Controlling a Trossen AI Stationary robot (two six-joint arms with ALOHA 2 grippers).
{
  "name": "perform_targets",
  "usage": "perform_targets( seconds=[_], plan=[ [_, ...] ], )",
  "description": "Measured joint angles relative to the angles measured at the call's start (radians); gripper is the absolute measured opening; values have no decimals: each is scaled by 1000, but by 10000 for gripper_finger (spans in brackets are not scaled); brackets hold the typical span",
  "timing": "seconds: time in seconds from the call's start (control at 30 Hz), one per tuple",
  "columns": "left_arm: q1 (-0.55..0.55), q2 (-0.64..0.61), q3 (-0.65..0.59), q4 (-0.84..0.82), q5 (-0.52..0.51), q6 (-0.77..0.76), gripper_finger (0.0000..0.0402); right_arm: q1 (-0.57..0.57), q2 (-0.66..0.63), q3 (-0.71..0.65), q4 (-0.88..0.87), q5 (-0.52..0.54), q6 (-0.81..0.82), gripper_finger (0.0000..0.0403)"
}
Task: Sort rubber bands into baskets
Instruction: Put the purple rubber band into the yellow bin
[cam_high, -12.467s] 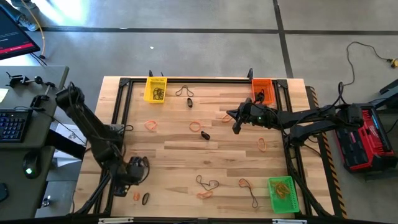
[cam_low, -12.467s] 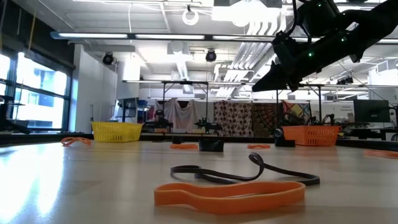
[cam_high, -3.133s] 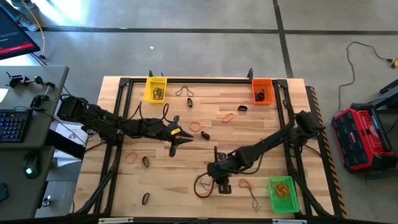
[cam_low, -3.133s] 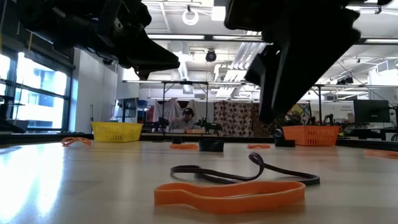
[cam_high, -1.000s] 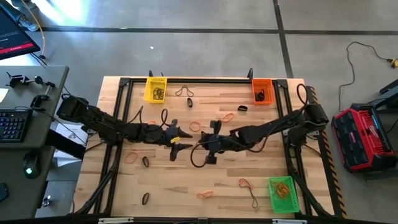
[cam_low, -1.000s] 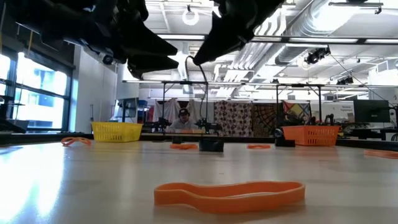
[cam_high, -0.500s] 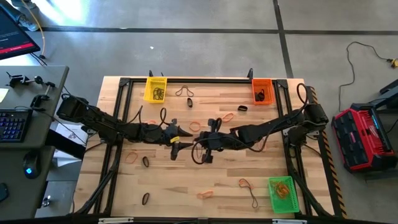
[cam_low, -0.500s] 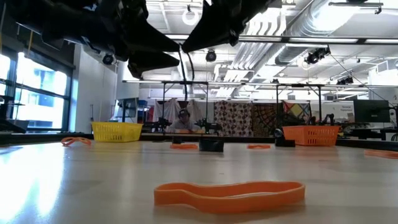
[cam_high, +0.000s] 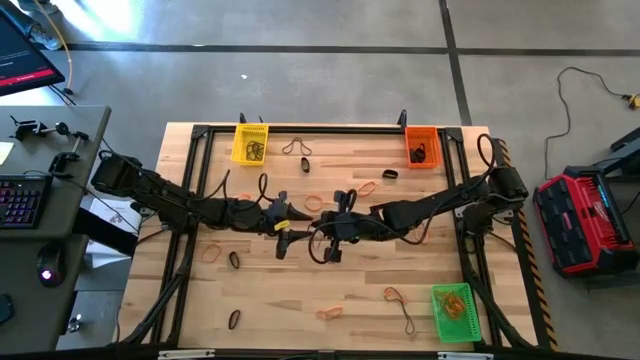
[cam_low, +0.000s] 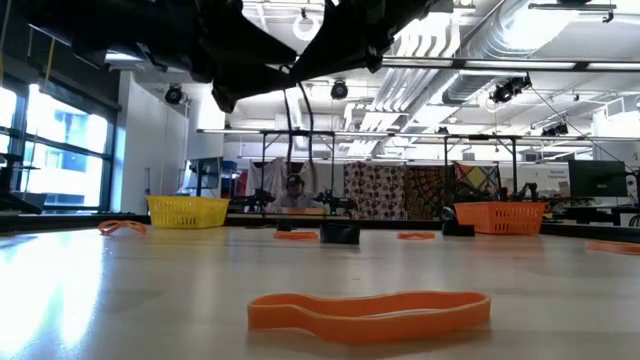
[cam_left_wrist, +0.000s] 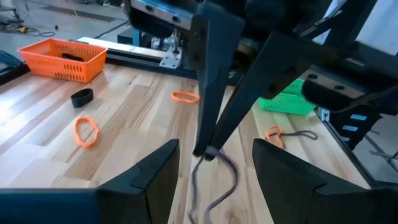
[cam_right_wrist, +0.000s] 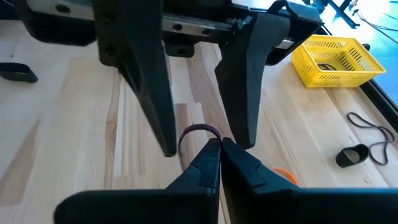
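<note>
Over the middle of the table my right gripper (cam_high: 330, 232) is shut on a black rubber band (cam_left_wrist: 219, 179) held in the air. My left gripper (cam_high: 288, 228) faces it from the table's left, open. Its two fingers (cam_right_wrist: 149, 93) stand on either side of the band's top loop; whether they touch it I cannot tell. More orange and black rubber bands (cam_high: 366, 188) lie scattered on the wood. The yellow basket (cam_high: 250, 143) stands at the far left, the orange basket (cam_high: 422, 146) at the far right and the green basket (cam_high: 452, 311) at the near right. My right gripper pinches the black band between its two fingertips, coming from the table's right and slanting down. A short arch of the band (cam_right_wrist: 198, 129) sticks out beyond the tips. The rest (cam_low: 295, 130) hangs slack below them, clear of the table.
A black frame (cam_high: 300, 130) runs around the tabletop. An orange band (cam_low: 370, 310) lies near the front edge, with an orange and a black one (cam_high: 400, 300) beside the green basket. A few rubber bands lie between the arms and the near edge. A red and black case (cam_high: 585, 222) sits on the floor at the right.
My right gripper has tipped and carried the hanging black band a little toward the table's left, up to my left gripper. The band's top loop now sits between the left gripper's open fingers. The band stays clear of the table.
</note>
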Motion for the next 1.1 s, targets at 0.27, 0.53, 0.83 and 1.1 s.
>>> perform_targets(
  seconds=[0.27, 0.53, 0.83, 1.1],
  plan=[
    [2, 0, 0, -49, -12, 0, 123, 0, 0, 0, 2, 0, 0, 0],
    [2, 0, 1, -55, -20, 24, 21, 0, 0, 0, 1, 1, -17, 1],
    [33, 0, 1, -70, -53, 36, 2, 8, 0, 0, -21, 54, -45, 79],
    [105, -105, 1, -180, -53, 36, 1, 7, 0, 0, -127, 203, -28, 129]
  ],
)
